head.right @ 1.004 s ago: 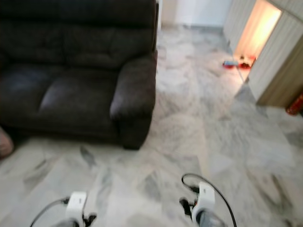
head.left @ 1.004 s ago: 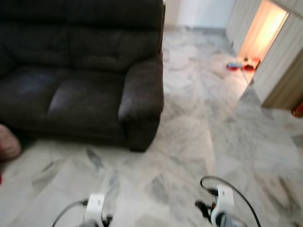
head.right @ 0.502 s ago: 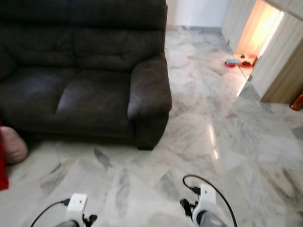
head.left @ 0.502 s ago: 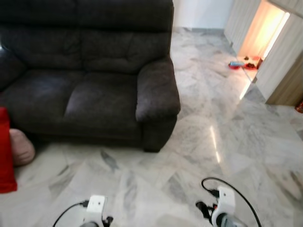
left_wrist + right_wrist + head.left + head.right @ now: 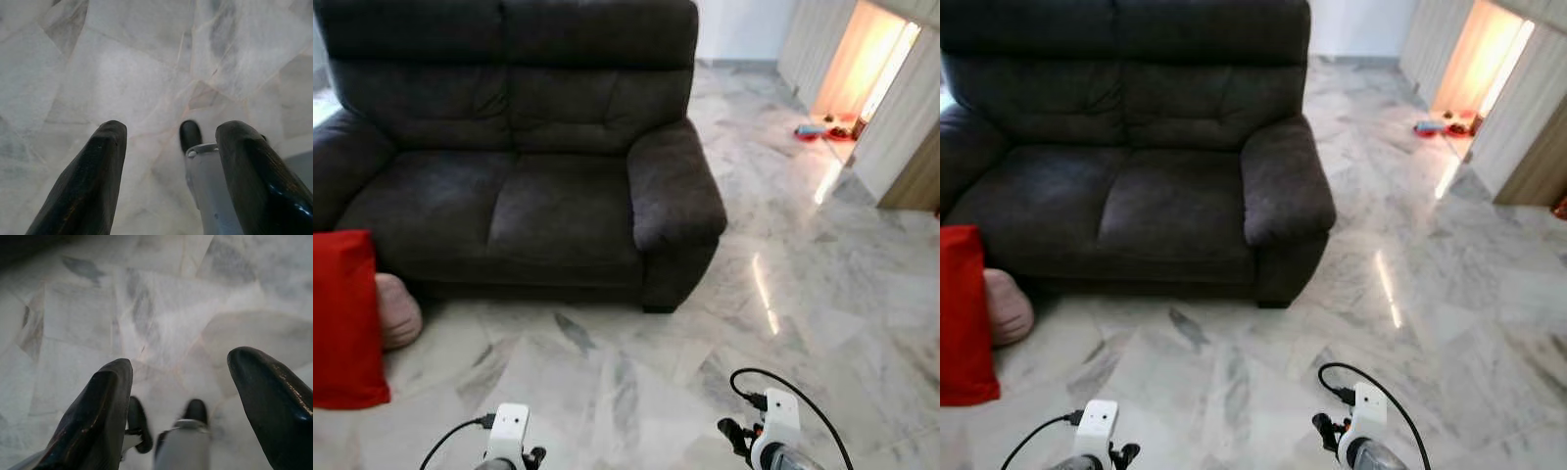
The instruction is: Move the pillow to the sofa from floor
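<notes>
**A:** What could go wrong for you from here?

**B:** Starting at your far left, a red pillow stands on the marble floor, cut off by the frame edge. Just beside it, a pink cushion lies against the base of the dark sofa. With two soft things there, you could pick the wrong one, and which one the task means is uncertain. Both are off to the side, so a reach from here would likely fall short.

**A:** And the arms?

**B:** Your left end effector hangs high over the floor, fingers apart, holding nothing. Your right end effector does the same.

**A:** Anything in the way?

**B:** The sofa's right armrest juts forward. Far right, small red items sit by a lit doorway, well apart from your path.
</notes>
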### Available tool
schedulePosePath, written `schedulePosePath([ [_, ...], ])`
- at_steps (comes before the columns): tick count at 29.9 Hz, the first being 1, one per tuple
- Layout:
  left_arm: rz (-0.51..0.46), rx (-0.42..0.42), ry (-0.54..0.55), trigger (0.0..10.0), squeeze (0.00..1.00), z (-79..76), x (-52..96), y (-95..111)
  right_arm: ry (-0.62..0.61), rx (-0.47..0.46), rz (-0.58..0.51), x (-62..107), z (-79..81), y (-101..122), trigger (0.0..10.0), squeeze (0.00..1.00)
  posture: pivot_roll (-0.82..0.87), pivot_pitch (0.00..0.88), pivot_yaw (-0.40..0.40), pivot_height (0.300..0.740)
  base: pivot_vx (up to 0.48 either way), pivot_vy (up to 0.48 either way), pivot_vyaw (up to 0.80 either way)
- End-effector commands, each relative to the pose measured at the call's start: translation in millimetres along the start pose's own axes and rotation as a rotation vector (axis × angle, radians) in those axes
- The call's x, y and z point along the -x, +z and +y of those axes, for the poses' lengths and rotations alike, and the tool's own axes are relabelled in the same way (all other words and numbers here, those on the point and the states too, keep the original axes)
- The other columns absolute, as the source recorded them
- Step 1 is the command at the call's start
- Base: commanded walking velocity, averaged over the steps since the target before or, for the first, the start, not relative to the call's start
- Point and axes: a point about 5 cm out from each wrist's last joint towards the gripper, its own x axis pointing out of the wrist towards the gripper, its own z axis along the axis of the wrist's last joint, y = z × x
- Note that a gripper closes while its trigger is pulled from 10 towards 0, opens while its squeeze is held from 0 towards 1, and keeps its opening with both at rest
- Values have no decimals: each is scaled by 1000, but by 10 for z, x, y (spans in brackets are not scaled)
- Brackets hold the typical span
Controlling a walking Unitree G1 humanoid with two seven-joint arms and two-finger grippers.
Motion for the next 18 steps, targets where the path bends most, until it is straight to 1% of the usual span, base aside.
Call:
schedulePosePath([
  [1, 12, -2, -17, 10000, 0, -62, -4, -19, -27, -21, -6, 23, -83, -1, 10000, 0, -12, 32, -24, 740, 0, 428, 0],
  [18, 7, -2, -15, 10000, 0, -55, -9, 12, -20, -6, -7, 19, -72, 24, 10000, 0, -10, 60, -24, 740, 0, 425, 0],
])
